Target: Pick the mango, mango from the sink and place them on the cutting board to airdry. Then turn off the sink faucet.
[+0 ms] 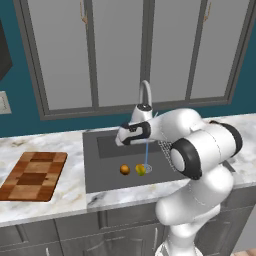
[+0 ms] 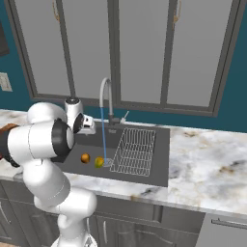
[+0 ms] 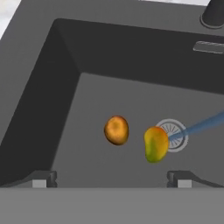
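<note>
2 mangos [image 3: 116, 130] in sink [image 3: 52, 87] (water running).

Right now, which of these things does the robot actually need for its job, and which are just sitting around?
Needed:
- orange-brown mango
- yellow-green mango
- sink
- cutting board
- faucet, water running
- claw, open above the sink

Just there:
- wire rack
- wall outlet
- upper cabinets

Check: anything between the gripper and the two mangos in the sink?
Nothing visible. The open gripper hangs above the sink, with the orange-brown mango and yellow-green mango lying bare on the floor below. Only the water stream lands nearby, at the drain.
</note>
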Available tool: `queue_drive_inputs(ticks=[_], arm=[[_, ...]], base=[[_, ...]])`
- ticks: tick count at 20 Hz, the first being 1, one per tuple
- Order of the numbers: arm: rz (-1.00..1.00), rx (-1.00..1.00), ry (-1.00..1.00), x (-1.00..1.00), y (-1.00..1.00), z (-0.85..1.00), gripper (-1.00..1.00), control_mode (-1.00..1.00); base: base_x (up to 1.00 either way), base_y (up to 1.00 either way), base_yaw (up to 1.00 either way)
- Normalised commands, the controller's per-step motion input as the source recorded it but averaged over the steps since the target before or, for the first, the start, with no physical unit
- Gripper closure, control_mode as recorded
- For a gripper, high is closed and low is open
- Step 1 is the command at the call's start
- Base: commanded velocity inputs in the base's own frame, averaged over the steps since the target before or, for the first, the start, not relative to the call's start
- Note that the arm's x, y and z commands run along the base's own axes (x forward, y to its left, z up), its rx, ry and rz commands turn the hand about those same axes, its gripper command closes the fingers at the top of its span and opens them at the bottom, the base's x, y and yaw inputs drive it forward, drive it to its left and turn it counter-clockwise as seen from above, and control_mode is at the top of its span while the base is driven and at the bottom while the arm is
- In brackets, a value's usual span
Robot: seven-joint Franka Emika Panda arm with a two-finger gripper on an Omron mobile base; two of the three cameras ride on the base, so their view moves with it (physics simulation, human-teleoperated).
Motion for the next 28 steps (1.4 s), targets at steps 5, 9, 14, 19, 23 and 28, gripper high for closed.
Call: queue_drive_inputs(ticks=[5, 9, 14, 19, 23, 28], arm=[[0.0, 0.0, 0.0, 0.11, 0.0, -0.27, -1.0, -1.0], [0.0, 0.0, 0.0, 0.09, 0.0, -0.25, -1.0, -1.0], [0.0, 0.0, 0.0, 0.07, 0.0, -0.21, -1.0, -1.0], [0.0, 0.0, 0.0, 0.06, 0.0, -0.21, -1.0, -1.0], [0.0, 0.0, 0.0, 0.03, 0.01, -0.25, -1.0, -1.0], [0.0, 0.0, 0.0, 0.08, 0.03, -0.27, -1.0, -1.0]], base=[[0.0, 0.0, 0.0], [0.0, 0.0, 0.0], [0.0, 0.0, 0.0], [0.0, 0.0, 0.0], [0.0, 0.0, 0.0], [0.0, 0.0, 0.0]])
